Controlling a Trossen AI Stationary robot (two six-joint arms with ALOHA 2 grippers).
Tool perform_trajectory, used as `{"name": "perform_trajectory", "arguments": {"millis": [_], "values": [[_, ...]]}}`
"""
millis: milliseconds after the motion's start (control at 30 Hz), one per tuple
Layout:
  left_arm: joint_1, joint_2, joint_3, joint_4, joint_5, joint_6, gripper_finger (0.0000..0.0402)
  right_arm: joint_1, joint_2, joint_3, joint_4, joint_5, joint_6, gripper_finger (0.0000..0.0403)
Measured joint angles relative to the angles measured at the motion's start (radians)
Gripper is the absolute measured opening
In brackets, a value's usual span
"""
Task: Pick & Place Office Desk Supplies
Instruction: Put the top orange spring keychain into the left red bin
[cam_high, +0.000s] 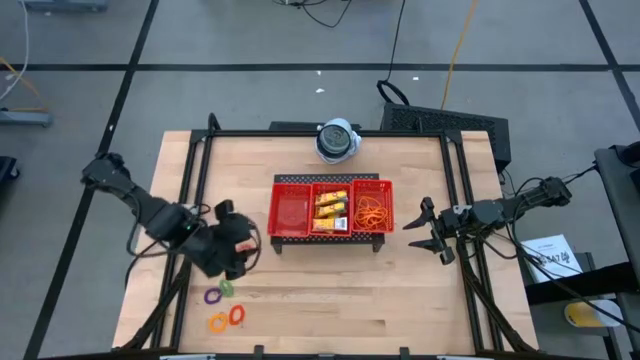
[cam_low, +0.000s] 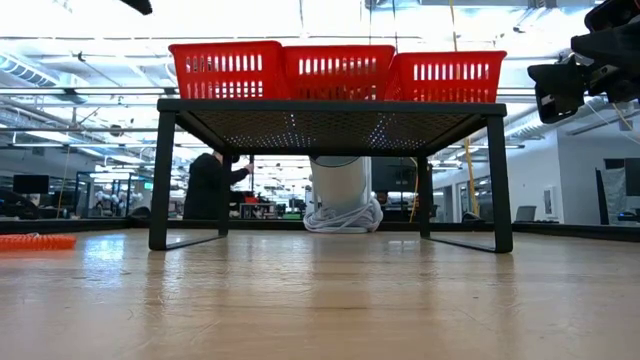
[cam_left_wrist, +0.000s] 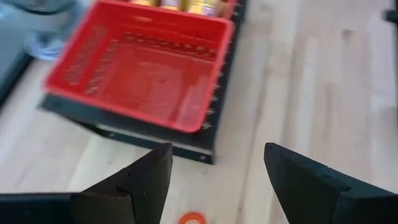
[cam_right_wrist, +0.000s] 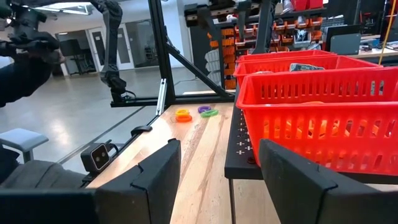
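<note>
rings sat nearest the front edge of the table (cam_high: 400, 300) in the high view: orange ring (cam_high: 217, 322), a second orange-pink ring (cam_high: 237, 315), purple ring (cam_high: 212, 296) and green ring (cam_high: 227, 289), all loose on the wood at front left. left gripper (cam_high: 240, 245) hovered just behind and slightly right of them, fingers spread, nothing between them; rings not touched. its wrist view showed the two dark fingers (cam_left_wrist: 140, 183) apart with one orange ring (cam_left_wrist: 191, 218) on the wood below the gap, and the empty left compartment of the red tray (cam_left_wrist: 149, 74) ahead. farther back, red tray (cam_high: 330, 208) stood on a dark raised stand (cam_low: 330, 120) mid-table; left bin bare, yellow packets (cam_high: 331, 208) in the middle bin, orange rubber bands (cam_high: 373, 211) in the right bin. right gripper (cam_high: 428, 228) hung just right of the tray, jaws wide, holding nothing, well apart from the rings. round white-grey device (cam_high: 337, 140) sat behind the tray at the back edge. a person (cam_low: 210, 185) stood far off in the room.
</note>
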Motion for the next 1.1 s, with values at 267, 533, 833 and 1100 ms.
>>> {"name": "perform_trajectory", "arguments": {"millis": [267, 533, 833, 1100], "values": [[-0.091, 0.0, -0.1, -0.076, -0.185, -0.389, 0.0264, 0.0, 0.0, 0.0, 0.0, 0.0, 0.0, 0.0206], [-0.058, -0.001, -0.24, -0.095, -0.12, -0.537, 0.0264, 0.0, 0.0, 0.0, 0.0, 0.0, 0.0, 0.0206], [-0.025, -0.032, -0.381, -0.108, -0.003, -0.705, 0.0264, 0.0, 0.0, 0.0, 0.0, 0.0, 0.0, 0.0206], [0.042, -0.031, -0.552, 0.077, 0.233, -0.714, 0.0264, 0.0, 0.0, 0.0, 0.0, 0.0, 0.0, 0.0206]]}}
